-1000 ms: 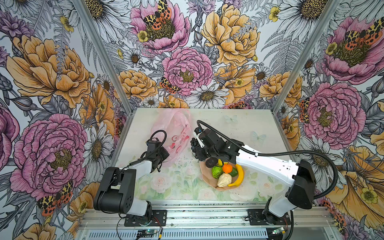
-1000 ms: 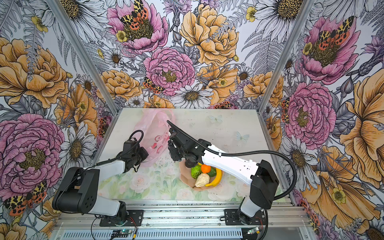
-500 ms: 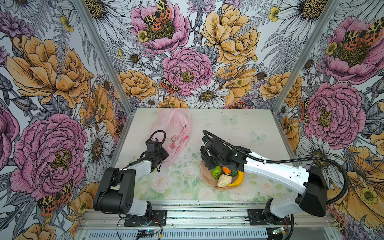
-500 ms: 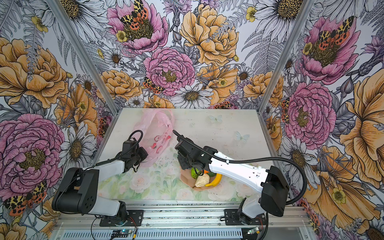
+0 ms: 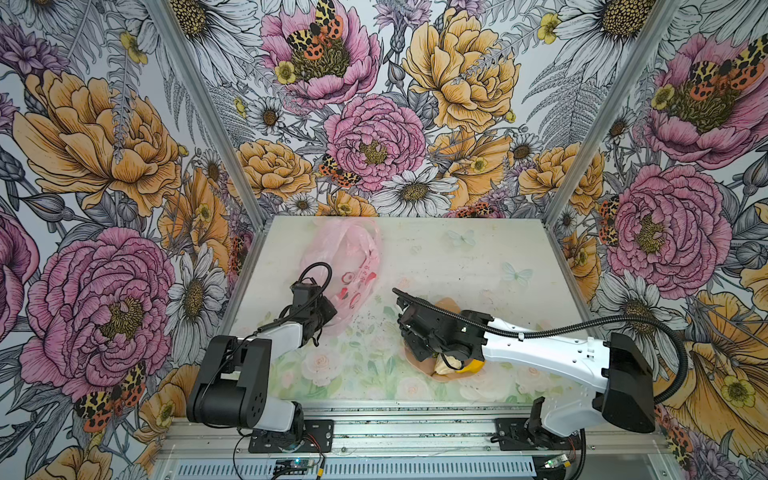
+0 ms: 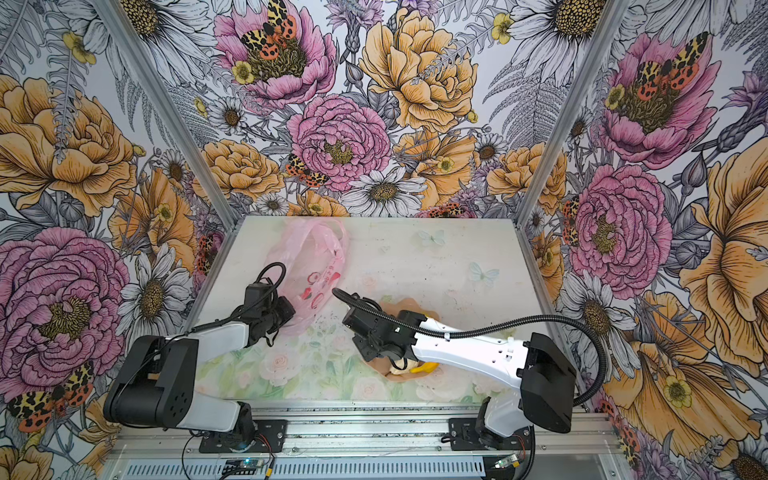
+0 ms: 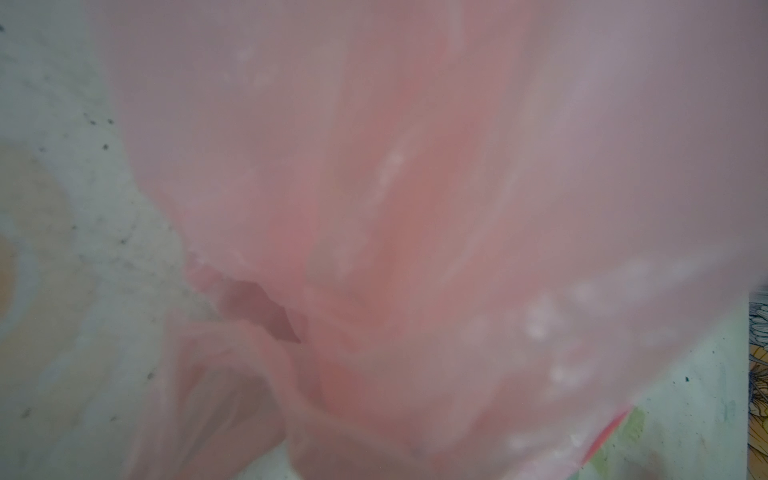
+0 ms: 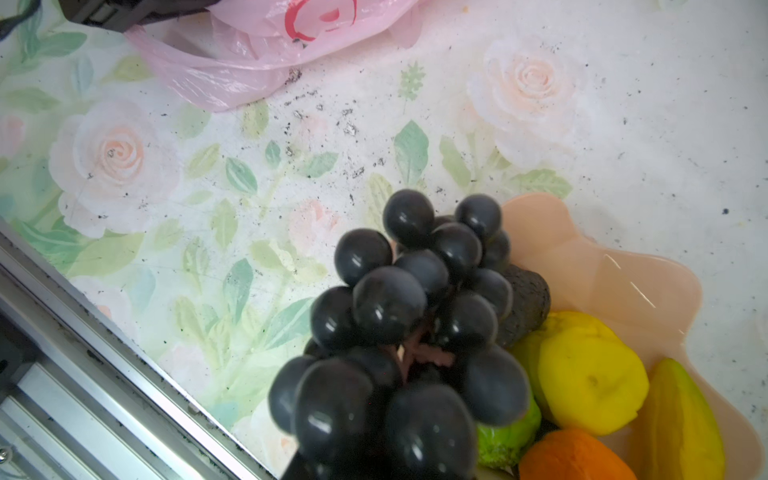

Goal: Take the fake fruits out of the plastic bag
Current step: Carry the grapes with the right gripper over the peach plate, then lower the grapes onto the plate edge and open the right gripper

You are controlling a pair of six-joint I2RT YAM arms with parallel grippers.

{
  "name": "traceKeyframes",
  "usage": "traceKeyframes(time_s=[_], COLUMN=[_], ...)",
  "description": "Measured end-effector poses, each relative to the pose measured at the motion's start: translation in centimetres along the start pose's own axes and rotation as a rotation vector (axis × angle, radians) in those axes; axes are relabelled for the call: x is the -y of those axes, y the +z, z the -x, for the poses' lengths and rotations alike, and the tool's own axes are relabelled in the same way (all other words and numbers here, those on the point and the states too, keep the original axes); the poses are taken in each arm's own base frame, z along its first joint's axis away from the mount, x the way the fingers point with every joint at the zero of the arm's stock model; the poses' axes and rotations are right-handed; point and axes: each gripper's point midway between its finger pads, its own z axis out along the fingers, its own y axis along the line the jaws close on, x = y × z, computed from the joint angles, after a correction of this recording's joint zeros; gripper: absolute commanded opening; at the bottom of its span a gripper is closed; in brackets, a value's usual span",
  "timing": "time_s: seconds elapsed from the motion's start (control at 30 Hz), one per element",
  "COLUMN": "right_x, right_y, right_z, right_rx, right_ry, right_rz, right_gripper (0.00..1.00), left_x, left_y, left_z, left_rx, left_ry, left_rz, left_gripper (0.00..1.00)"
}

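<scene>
Well, R hand (image 5: 430, 353) clamps glossy grape bunch (image 8: 407, 332); L hand (image 5: 328, 311) seemingly pinches crinkly plastic bag (image 5: 349, 249).

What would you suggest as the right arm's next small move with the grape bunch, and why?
Probably lower the bunch onto the plate and open the jaws. The right gripper holds the grape bunch by the edge of the peach plate, where the lemon, the banana and other fruits lie, so releasing there should add it to the pile.
</scene>
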Motion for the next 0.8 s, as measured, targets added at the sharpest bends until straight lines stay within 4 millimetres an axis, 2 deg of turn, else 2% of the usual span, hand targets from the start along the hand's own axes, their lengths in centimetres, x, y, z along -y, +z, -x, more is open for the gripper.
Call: traceKeyframes(time_s=[0.27, 0.8], right_x=[0.3, 0.4], right_y=[1.1, 2.2], right_z=[-2.4, -4.2], right_rx=[-0.051, -0.096], right_ry=[-0.054, -0.125], right_rz=[-0.026, -0.051], right_gripper=[0.33, 0.43], left_x=[-0.2, -0.3], left_y=[0.0, 0.0], left_z=[0.0, 0.2], left_rx=[0.000, 0.001], left_ry=[-0.005, -0.008], left_rz=[0.002, 0.003], left_gripper=[0.10, 0.10])
